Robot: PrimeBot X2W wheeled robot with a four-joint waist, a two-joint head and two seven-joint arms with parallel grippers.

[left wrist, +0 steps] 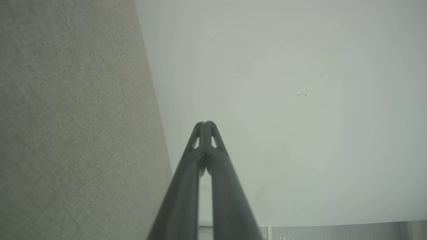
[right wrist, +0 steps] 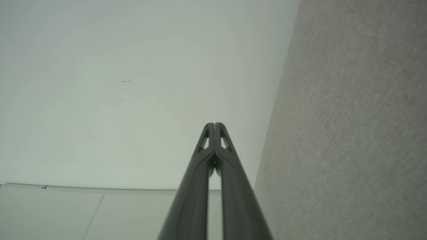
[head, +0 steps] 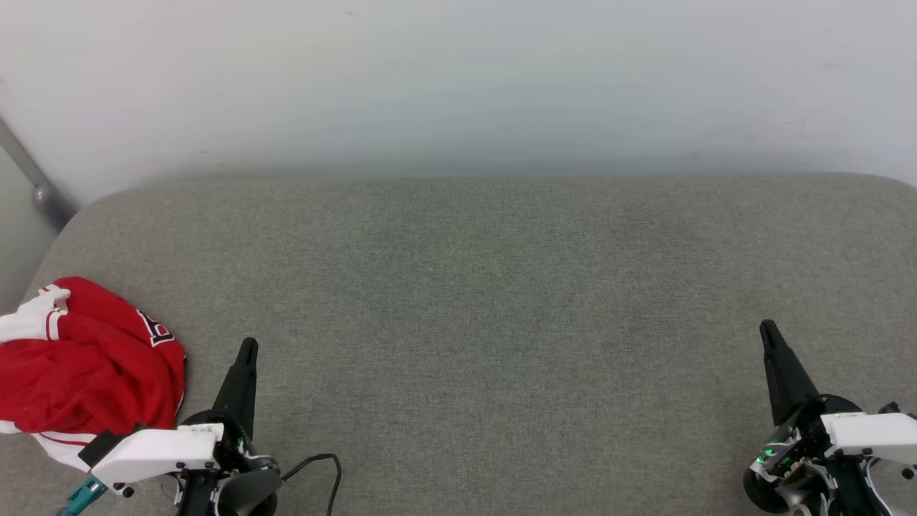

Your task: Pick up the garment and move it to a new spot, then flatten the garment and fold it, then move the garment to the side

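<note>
The garment (head: pixel 86 373), a red jersey with a white sleeve and black white-outlined lettering, lies crumpled at the near left edge of the grey padded surface (head: pixel 473 301) in the head view. Just right of it my left gripper (head: pixel 247 346) is shut and empty, its fingers pointing up that view. At the lower right my right gripper (head: pixel 766 328) is shut too, far from the garment. The left wrist view has my left gripper (left wrist: pixel 205 123) with tips pressed together against the pale wall. In the right wrist view my right gripper (right wrist: pixel 214 124) is equally shut and empty.
A pale wall (head: pixel 458 86) rises behind the grey surface. A grey metal bar (head: pixel 32 179) slants at the far left. A black cable (head: pixel 326 466) loops beside the left wrist.
</note>
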